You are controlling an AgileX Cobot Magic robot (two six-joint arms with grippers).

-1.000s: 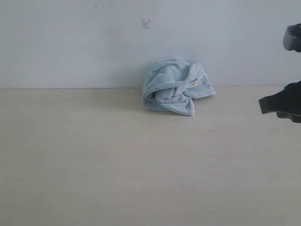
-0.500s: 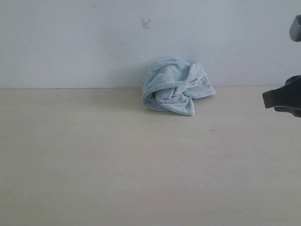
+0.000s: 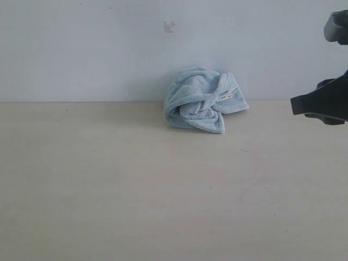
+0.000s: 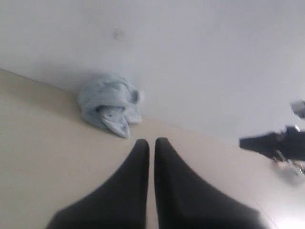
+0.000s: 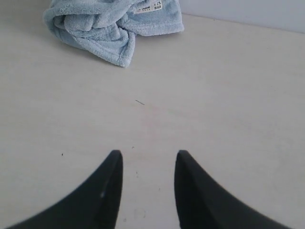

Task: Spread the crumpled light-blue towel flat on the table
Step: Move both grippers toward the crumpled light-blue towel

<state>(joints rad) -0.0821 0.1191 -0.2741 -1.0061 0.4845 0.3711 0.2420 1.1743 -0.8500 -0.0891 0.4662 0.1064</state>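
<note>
On the left, the exterior view shows only the wide, pale beige matte table (image 3: pixel 109 190) and the plain whitish wall (image 3: pixel 81 49) behind it; the left arm is outside that view. Its wrist camera shows the left gripper (image 4: pixel 151 142): two black tapered fingers pressed together with barely a slit between them. It holds nothing and hangs over bare table, well short of the cloth.

Towards the middle, at the far edge of the table against the wall, lies the crumpled light-blue fluffy terry towel (image 3: pixel 200 100). It is bunched into a rounded heap with one folded flap pointing to the front. On its upper right fold sits a small white label (image 3: pixel 227 95). The right wrist view shows dark print on it, but we cannot read it and find no brand. A small grey mark (image 3: pixel 169 26) on the wall above is equally illegible.

At the right edge the black right gripper (image 3: pixel 319 103) hovers above the table, well apart from the towel, its jaws partly open with nothing between them.

We judge the task to be at its very start: the approach, with nothing grasped. The next move calls for the right gripper to reach the heap and pinch a free hem or corner, perhaps near the label. The left must open and take an opposite edge, so the two can draw the cloth apart
</note>
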